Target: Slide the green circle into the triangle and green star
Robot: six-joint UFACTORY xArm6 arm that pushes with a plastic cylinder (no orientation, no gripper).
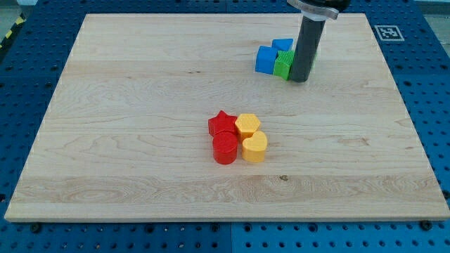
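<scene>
We work on a wide wooden board [140,105], and our arm carries no jaws at all, only a dark rod [306,46] whose end, my tip [299,79], rests on the board near the view's top right; so there is nothing to release or clench, and places are given from the tip. Just to the view's left of the tip a blue block [266,60] sits touching a green block [284,66], with a second blue piece [283,45] behind them. The rod hides much of the green, so we cannot tell whether that is the green circle, the green star, or both packed together, nor which blue piece is the triangle. Well away from the tip, toward the view's bottom left, a red star [223,124], a red round block [225,149] and two yellow blocks [254,147] huddle together. The risk, as we judge it, is pushing blind: an off-centre shove could spin the green piece past the blue ones or scatter the whole cluster.
</scene>
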